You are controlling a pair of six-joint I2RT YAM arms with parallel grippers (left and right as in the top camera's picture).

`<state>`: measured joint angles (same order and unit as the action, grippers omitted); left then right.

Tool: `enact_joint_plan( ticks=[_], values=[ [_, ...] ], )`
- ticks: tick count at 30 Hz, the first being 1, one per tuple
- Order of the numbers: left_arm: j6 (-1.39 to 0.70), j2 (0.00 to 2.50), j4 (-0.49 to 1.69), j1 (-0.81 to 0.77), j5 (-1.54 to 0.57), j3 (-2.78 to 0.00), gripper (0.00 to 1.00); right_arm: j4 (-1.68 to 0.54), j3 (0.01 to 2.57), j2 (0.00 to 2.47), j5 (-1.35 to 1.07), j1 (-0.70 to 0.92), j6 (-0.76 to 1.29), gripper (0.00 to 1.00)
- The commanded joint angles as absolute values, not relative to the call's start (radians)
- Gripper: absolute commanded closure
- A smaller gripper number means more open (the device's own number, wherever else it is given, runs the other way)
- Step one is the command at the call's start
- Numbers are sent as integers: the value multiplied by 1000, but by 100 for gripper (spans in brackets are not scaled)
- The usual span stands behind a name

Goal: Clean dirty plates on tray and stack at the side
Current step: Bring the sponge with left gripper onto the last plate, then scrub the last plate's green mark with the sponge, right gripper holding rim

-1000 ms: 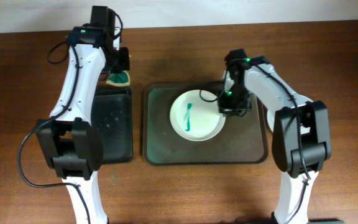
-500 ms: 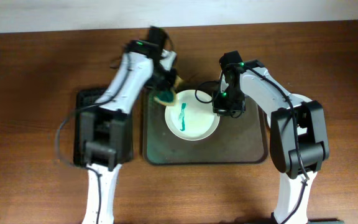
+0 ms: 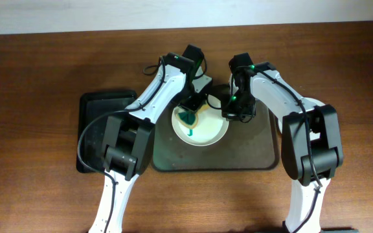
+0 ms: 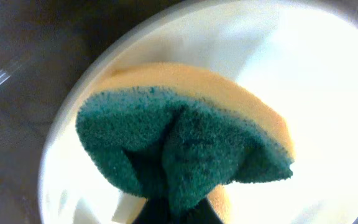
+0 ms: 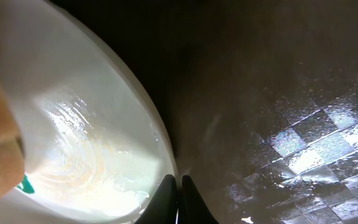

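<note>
Barely begun: left gripper [image 3: 190,110] clamped on yellow-and-green sponge [image 4: 185,143] over green-smeared round white plate [image 3: 211,129]; right gripper [image 3: 232,111] pinching its three-o'clock rim on olive-grey tray [image 3: 258,152]. Wiping, stacking remain.

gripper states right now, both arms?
Left gripper: closed, holding the sponge over the plate.
Right gripper: closed, pinching the plate's rim.

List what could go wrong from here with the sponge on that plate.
1. The right gripper has its jaws shut on only the thin rim of the plate; scrubbing pressure could slide the plate free on the tray.
2. The left gripper holds the sponge folded, so it may spread the green smear rather than lift it.
</note>
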<state>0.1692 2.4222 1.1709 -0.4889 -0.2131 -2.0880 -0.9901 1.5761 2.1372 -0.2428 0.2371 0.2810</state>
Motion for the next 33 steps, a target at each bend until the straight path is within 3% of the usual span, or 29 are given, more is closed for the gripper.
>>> enact_joint_plan(
  ticks=[1,6,9,16,19,25,33],
  values=[
    [337,2457,1193,-493,-223,-2030,100,-980,1559,2151,-271,240,287,96],
    [669,2459,1334,-493,-421,-2001,100,-979,1560,2151,-279,240,287,96],
    [786,2459,1402,-492,-434,-2001,100,-979,1560,2151,-282,240,287,96],
    [836,2459,1393,-488,-430,-2001,100,-975,1560,2151,-293,240,287,96],
    [625,2459,1268,-488,-363,-2001,100,-971,1560,2151,-303,240,288,96],
    [-117,2459,1076,-488,-6,-2000,100,-968,1562,2151,-294,239,396,96],
    [-223,2459,1116,-488,23,-2012,100,-976,1562,2151,-293,233,451,96]
  ],
)
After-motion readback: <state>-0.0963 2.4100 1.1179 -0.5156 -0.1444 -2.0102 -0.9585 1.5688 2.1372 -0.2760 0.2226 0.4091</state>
